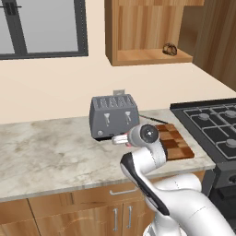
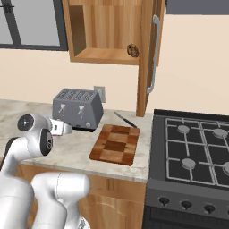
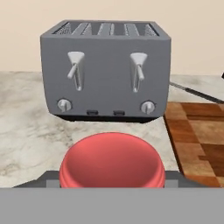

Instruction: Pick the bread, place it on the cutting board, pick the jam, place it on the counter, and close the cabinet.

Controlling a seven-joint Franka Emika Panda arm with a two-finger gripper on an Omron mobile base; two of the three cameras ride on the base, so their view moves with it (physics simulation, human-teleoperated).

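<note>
Jam (image 3: pixel 112 159) sits right at the claw, low over the counter (image 1: pixel 50 152) before the toaster (image 3: pixel 105 70) — whether the claw clamps it, I cannot tell. Board (image 2: pixel 115 144) lies just to its right, bare — bread (image 2: pixel 133 50) waits up in the open cabinet (image 2: pixel 107 31).

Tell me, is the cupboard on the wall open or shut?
Open: the cabinet door stands swung out, and the bread shows on its shelf.
</note>
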